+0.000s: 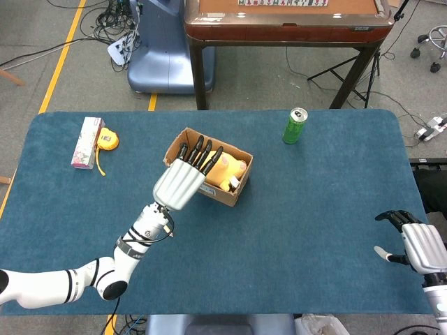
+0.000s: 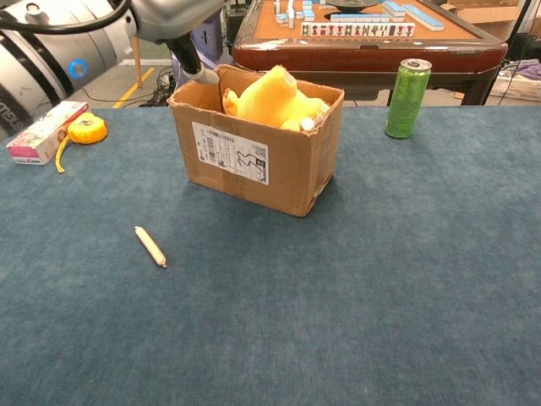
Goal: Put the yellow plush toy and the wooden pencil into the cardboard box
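Observation:
The yellow plush toy [image 1: 228, 168] lies inside the open cardboard box [image 1: 218, 195], its back showing above the rim in the chest view [image 2: 272, 96]. My left hand [image 1: 183, 180] hovers over the box's left end with fingers stretched out, apart from the toy and holding nothing. In the chest view only part of it shows, at the box's [image 2: 254, 165] back left corner. The wooden pencil [image 2: 150, 246] lies on the blue cloth, in front of the box and to its left; the head view hides it behind my left arm. My right hand [image 1: 413, 243] rests open near the right front edge.
A green can [image 1: 295, 125] stands right of the box, near the far edge [image 2: 406, 98]. A yellow tape measure [image 2: 84, 128] and a pink-white carton [image 2: 40, 142] lie at the far left. A mahjong table [image 1: 286, 21] stands beyond the blue table.

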You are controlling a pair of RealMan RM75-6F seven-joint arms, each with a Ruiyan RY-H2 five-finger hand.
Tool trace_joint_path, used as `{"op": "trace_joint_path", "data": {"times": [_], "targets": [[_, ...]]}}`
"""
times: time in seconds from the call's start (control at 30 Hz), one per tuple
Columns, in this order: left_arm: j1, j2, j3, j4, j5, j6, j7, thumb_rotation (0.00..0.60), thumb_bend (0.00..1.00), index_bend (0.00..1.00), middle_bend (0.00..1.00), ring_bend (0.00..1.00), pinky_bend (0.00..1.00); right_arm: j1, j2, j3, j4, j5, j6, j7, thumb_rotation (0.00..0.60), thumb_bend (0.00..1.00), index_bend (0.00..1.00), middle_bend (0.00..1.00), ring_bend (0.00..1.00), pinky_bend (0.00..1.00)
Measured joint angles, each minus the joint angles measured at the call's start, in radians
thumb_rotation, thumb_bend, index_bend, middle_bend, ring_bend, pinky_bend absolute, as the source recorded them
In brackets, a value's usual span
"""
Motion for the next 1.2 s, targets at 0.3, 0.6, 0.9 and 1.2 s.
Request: {"op": "trace_joint_path", "data": {"times": [0.3, 0.6, 0.9, 1.2], "targets": [[0.075, 0.084, 0.072, -0.118, 0.028, 0.037, 0.016, 0.6, 0.07, 0.0, 0.14, 0.11, 0.32, 0.002, -0.004, 0.0, 0.0, 0.005, -0.004, -0.011, 0.6, 0.15, 0.35, 0.33, 0.24, 0.47], [0.158, 0.161, 0.154, -0.164, 0.064, 0.043, -0.148, 0.6, 0.07, 0.09, 0.14, 0.11, 0.32, -0.002, -0.003, 0.004, 0.0, 0.013, 0.004, -0.012, 0.6, 0.15, 0.35, 0.33, 0.24, 0.47], [0.254, 0.224, 0.248, -0.108, 0.164, 0.044, -0.395, 0.6, 0.07, 0.16, 0.14, 0.11, 0.32, -0.003, -0.003, 0.007, 0.002, 0.02, 0.003, -0.015, 0.6, 0.14, 0.35, 0.34, 0.24, 0.47], [0.305, 0.262, 0.25, -0.155, 0.063, -0.009, -0.561, 0.6, 0.07, 0.32, 0.12, 0.09, 0.31, -0.002, -0.004, 0.009, 0.004, 0.026, -0.002, -0.015, 0.6, 0.15, 0.35, 0.34, 0.24, 0.47]]}}
